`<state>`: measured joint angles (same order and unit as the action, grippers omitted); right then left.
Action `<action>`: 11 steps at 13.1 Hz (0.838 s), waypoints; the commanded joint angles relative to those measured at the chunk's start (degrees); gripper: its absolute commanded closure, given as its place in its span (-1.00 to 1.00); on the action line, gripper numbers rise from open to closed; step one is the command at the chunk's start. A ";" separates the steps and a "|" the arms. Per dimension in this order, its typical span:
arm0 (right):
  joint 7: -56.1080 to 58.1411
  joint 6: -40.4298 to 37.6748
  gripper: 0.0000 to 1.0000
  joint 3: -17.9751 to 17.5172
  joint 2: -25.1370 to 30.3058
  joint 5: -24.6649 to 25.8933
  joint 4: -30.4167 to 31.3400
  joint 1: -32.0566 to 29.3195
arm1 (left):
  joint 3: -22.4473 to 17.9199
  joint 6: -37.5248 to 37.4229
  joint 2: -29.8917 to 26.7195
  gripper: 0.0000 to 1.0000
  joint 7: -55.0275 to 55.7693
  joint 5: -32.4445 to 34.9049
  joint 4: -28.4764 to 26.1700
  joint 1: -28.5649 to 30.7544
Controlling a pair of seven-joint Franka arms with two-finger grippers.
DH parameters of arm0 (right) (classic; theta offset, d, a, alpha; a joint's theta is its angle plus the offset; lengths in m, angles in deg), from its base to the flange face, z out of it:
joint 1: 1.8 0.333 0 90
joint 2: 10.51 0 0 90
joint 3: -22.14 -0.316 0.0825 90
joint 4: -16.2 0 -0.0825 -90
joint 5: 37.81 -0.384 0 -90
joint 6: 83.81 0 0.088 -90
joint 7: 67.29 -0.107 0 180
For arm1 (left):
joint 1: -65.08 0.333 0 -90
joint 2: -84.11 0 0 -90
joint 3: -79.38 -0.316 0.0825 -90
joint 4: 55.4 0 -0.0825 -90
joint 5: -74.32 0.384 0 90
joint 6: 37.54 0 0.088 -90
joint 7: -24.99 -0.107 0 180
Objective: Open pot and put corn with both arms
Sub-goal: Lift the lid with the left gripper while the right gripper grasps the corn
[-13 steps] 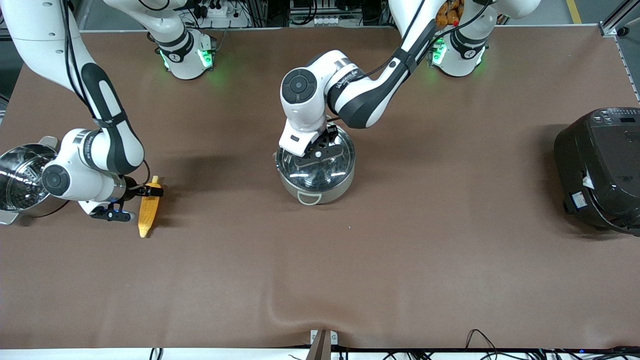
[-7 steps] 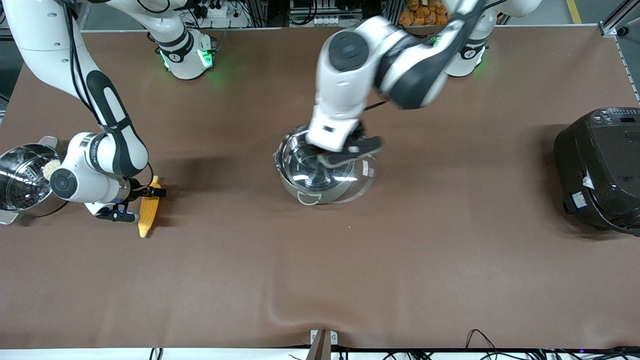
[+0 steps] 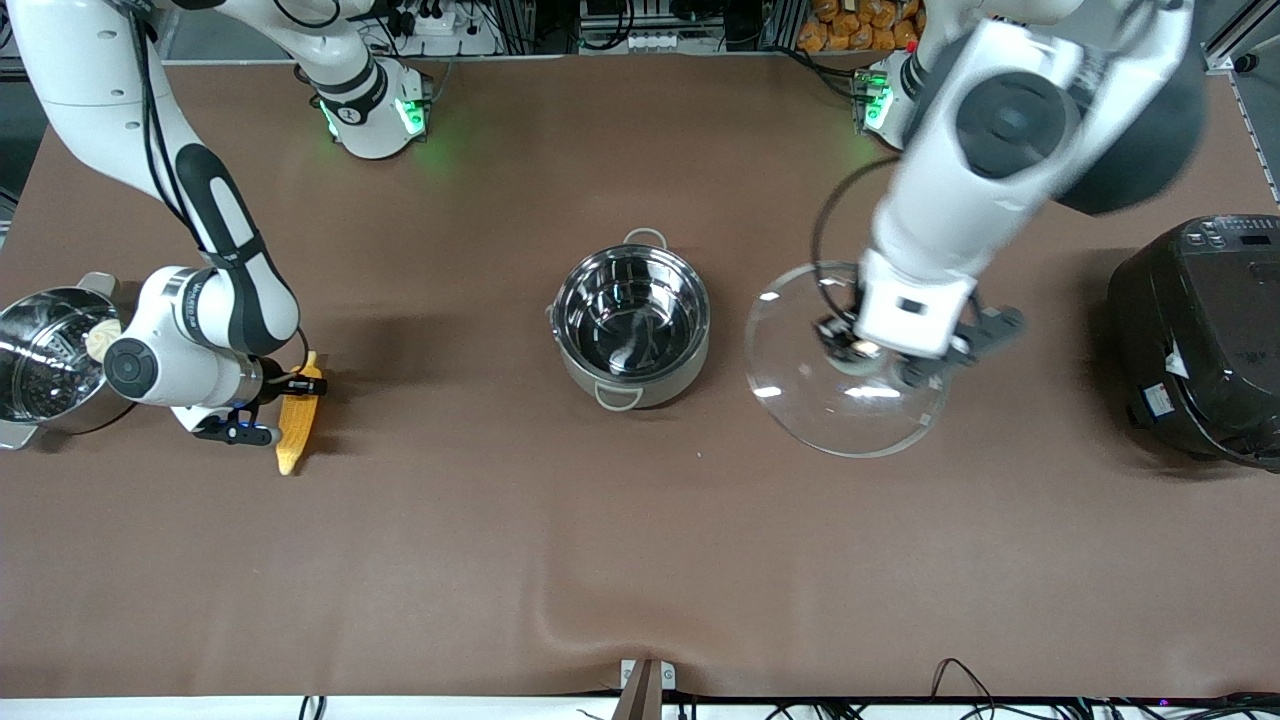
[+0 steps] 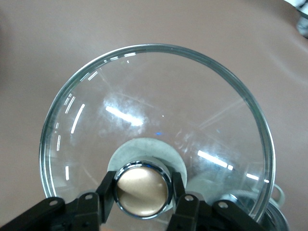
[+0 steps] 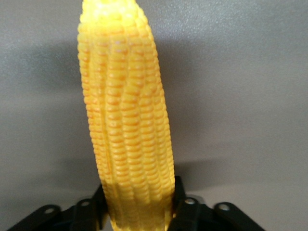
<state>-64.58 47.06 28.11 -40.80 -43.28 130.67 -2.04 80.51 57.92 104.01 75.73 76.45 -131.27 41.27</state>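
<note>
The pot (image 3: 631, 325) stands uncovered at the middle of the table (image 3: 640, 560), its smooth steel inside bare, one loop handle turned toward the front camera and the other toward the robots' bases.

The left gripper (image 3: 905, 352) is clamped on the knob (image 4: 142, 189) of the glass lid (image 3: 845, 390); in the left wrist view a finger (image 4: 107, 196) presses each side of the brass-coloured knob. It holds the lid in the air, tilted, over the bare table between the pot and the black cooker (image 3: 1200, 340), well apart from the pot.

The corn (image 3: 297, 420) lies on the table toward the right arm's end, its length running from the bases toward the front camera, the pale tip nearer the camera. The right gripper (image 3: 270, 408) is low at the cob's thick end, and the right wrist view shows the fingers (image 5: 185, 211) set against both sides of the corn (image 5: 127, 120). Just beside that arm, at the table's edge, sits a steamer pot (image 3: 45, 360) with a whitish bun (image 3: 100, 338) in it.
</note>
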 commanded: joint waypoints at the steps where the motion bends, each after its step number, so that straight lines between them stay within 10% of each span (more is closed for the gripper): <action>1: -0.69 0.00 0.68 0.10 -0.21 -1.03 -0.39 0.42 | 0.89 2.44 -1.96 1.00 -4.31 1.73 -4.62 3.75; 11: -1.39 -0.79 0.83 0.10 2.25 -1.03 -0.56 3.14 | 0.98 16.51 -14.18 1.00 -25.51 2.70 -30.72 18.00</action>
<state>-64.84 47.03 27.87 -40.49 -43.34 129.57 0.10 80.59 71.66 94.90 51.67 77.69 -155.31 58.30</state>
